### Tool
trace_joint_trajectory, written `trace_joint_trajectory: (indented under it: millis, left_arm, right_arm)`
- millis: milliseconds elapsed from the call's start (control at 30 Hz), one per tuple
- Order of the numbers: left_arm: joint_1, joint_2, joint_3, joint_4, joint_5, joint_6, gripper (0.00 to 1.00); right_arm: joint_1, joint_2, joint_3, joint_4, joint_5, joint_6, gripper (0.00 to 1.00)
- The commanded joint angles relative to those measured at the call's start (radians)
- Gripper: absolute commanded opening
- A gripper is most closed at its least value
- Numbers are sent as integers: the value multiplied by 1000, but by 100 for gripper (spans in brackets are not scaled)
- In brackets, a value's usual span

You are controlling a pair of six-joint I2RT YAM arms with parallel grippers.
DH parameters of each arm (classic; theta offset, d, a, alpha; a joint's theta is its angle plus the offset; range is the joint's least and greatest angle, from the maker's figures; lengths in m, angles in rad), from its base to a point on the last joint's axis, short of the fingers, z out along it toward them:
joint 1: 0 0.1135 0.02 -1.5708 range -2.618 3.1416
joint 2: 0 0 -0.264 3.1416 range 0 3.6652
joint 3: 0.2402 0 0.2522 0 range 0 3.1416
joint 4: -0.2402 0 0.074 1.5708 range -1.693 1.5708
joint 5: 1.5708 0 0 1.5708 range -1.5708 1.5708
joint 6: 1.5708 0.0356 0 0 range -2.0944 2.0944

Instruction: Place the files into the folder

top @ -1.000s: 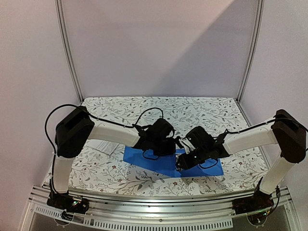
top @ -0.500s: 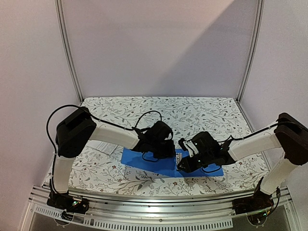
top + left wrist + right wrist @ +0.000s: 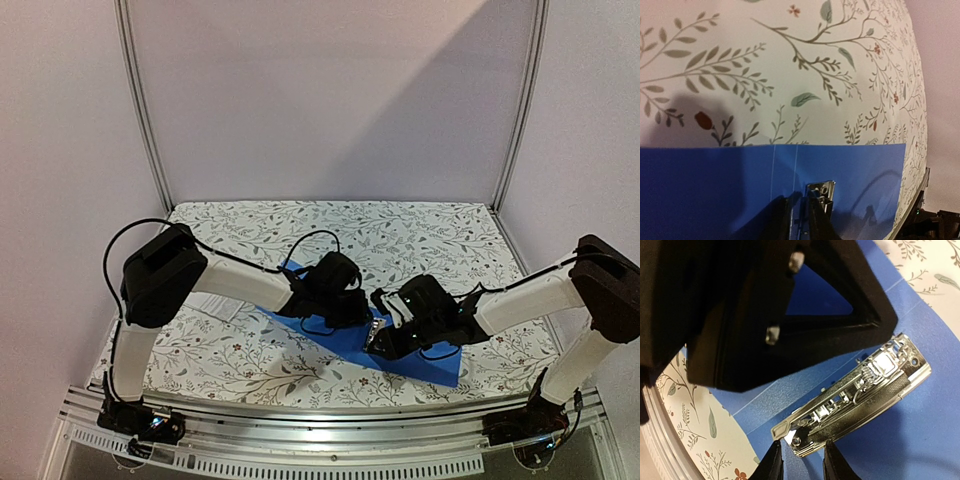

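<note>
evidently the folder lies open on the table, inner side up, so that its ring mechanism can be reached. both arms lean in over the spine for that reason, probably to work the rings open before any sheet goes in. the left gripper looks slightly open at one end of the metal strip, with blue folder showing in the narrow gap between its fingers. the right gripper straddles the other end with its fingers slightly apart, and i cannot tell whether it is squeezing or only hovering. the files wait as a white edge under the left arm, just beside the folder, not yet inside.

count: 1 folder, 1 ring mechanism, 2 grippers. the number of sheets cannot be made out.
</note>
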Motion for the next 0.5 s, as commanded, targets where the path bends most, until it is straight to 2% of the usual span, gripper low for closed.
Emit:
trace_joint_trajectory:
  millis: [0, 233, 400, 467]
  left_arm:
    - [1, 15, -44, 54, 25, -20, 17]
    - [-1, 64, 27, -11, 32, 14, 17]
    - [-6, 106, 140, -204, -28, 92, 15]
    - [-6, 111, 145, -229, -48, 100, 14]
  right_arm:
    - [5, 27, -19, -48, 30, -7, 27]
    - [5, 28, -14, -58, 35, -12, 27]
    - [5, 27, -8, -62, 38, -13, 27]
    - [5, 26, -4, -66, 38, -14, 27]
